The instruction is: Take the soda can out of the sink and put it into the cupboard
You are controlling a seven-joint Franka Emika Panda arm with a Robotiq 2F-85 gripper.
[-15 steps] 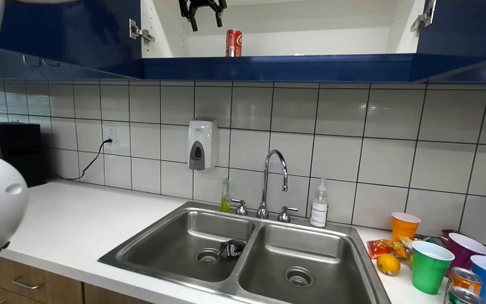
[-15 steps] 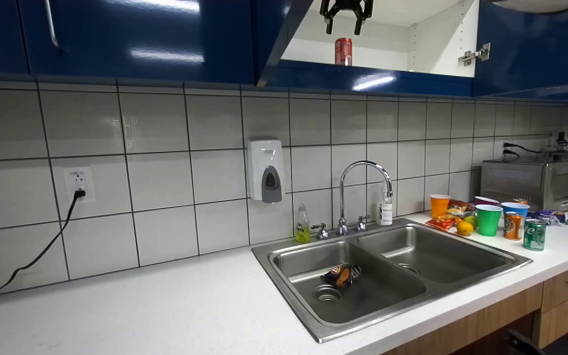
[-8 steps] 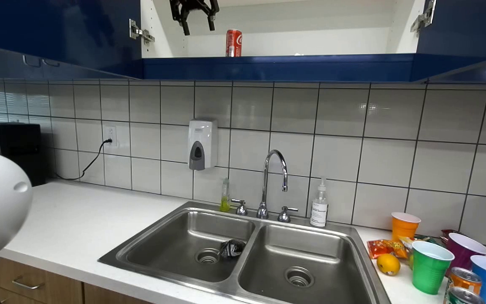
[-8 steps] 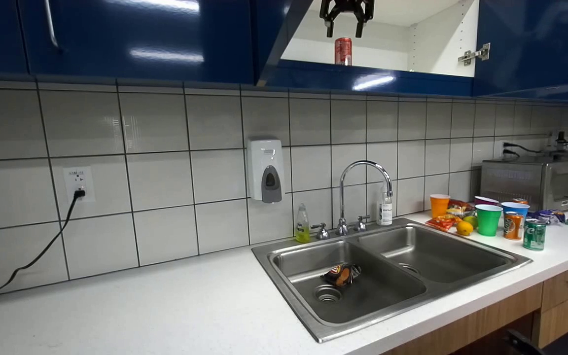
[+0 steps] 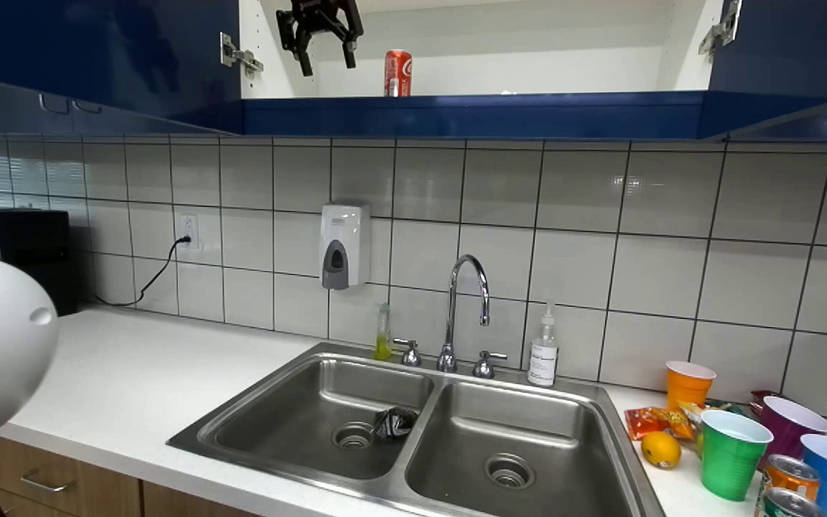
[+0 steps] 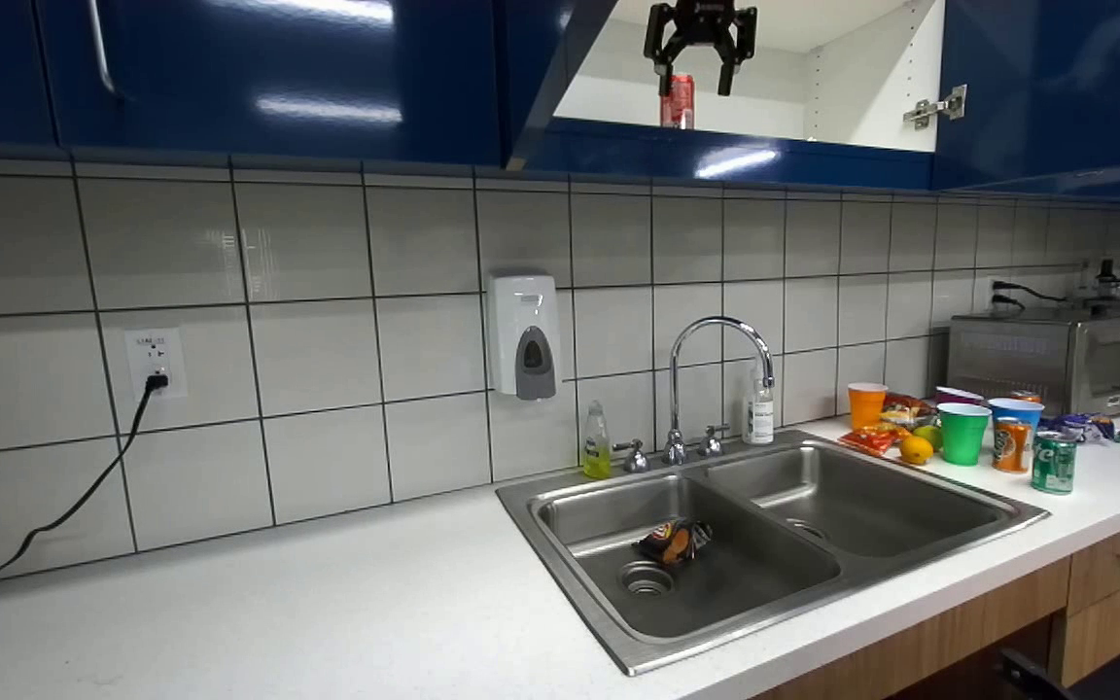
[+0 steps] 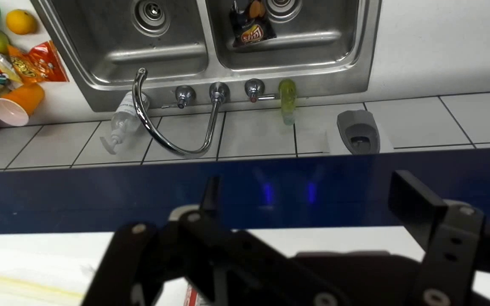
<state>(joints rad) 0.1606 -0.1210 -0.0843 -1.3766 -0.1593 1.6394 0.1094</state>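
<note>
The red soda can [image 5: 398,73] stands upright on the cupboard's floor, just behind its front edge; the can [image 6: 681,109] also shows in an exterior view, partly behind a finger. In the wrist view only a sliver of the can [image 7: 192,296] shows at the bottom. The open cupboard [image 5: 471,115] has a white inside and dark blue front edge. My gripper [image 5: 328,70] is open and empty, fingers pointing down, beside the can and apart from it. The gripper [image 7: 306,195] spans the blue edge in the wrist view. The steel sink [image 6: 837,569] lies below and holds no can.
A dark snack bag [image 6: 674,542] lies in a sink basin. The faucet [image 5: 451,316], soap bottles and wall dispenser [image 5: 345,246] stand below the cupboard. Open doors [image 5: 119,64] flank it. Cups [image 5: 735,454], other cans, fruit and snacks stand beside the sink.
My open gripper has moved down, leftward in an exterior view and slightly rightward in an exterior view, away from above the can. The can has stayed in place.
</note>
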